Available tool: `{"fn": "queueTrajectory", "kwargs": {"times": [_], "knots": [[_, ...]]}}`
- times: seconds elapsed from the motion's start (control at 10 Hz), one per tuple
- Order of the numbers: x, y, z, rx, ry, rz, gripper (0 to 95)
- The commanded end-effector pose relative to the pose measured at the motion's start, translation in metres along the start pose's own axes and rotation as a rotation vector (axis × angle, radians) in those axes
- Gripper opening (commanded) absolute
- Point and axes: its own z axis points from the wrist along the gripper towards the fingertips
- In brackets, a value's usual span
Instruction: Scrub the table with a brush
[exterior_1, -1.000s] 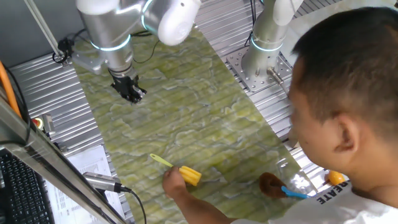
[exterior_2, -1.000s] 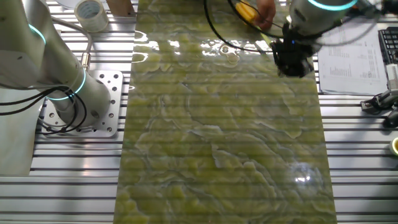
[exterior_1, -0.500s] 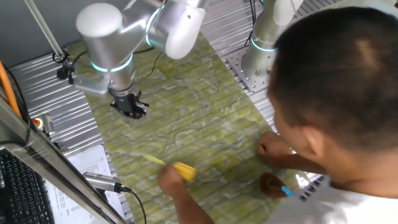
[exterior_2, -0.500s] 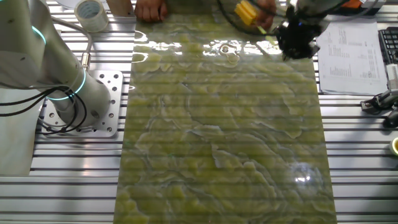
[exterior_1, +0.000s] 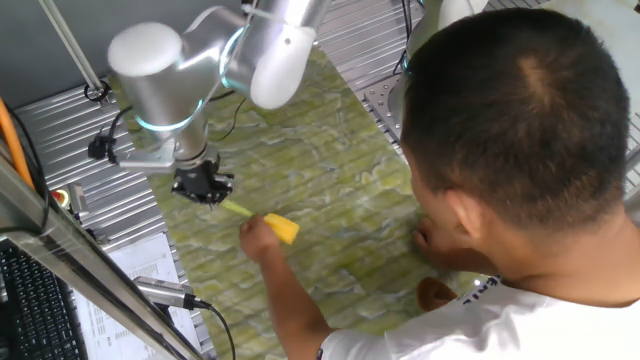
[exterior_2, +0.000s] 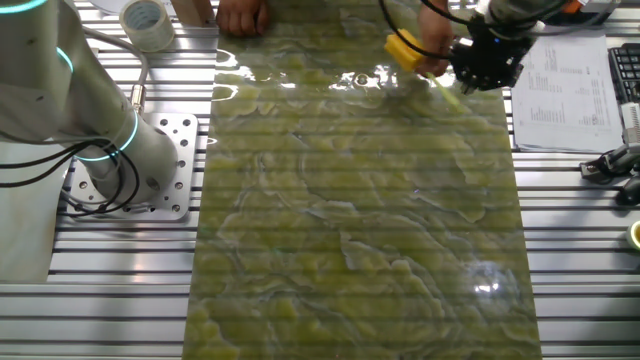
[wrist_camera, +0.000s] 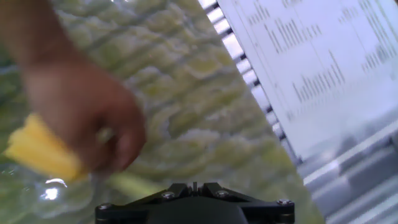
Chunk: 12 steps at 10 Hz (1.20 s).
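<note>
Scrubbing has not begun: a person's hand (exterior_1: 256, 236) holds the brush (exterior_1: 268, 222) above the table (exterior_1: 330, 170) and offers its thin handle to the claw (exterior_1: 204, 187). The handle tip sits at the claw, but the claw is closed. In the fixed view over the person's shoulder, the brush's long axis runs from head at 4 o'clock to handle at 10 o'clock.
</note>
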Motion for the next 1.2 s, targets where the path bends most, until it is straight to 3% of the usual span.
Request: {"fn": "queueTrajectory", "kwargs": {"times": [0.1,0.4,0.5,0.7,1.2], "knots": [[0.002,0.001,0.0,-0.022,0.018,-0.095,0.0],[0.002,0.001,0.0,-0.037,0.033,-0.294,0.0],[0.002,0.001,0.0,-0.038,0.037,-0.351,19.0],[0.017,0.006,-0.002,-0.104,0.034,-0.571,19.0],[0.04,0.032,0.012,-0.142,0.034,-0.67,19.0]]}}
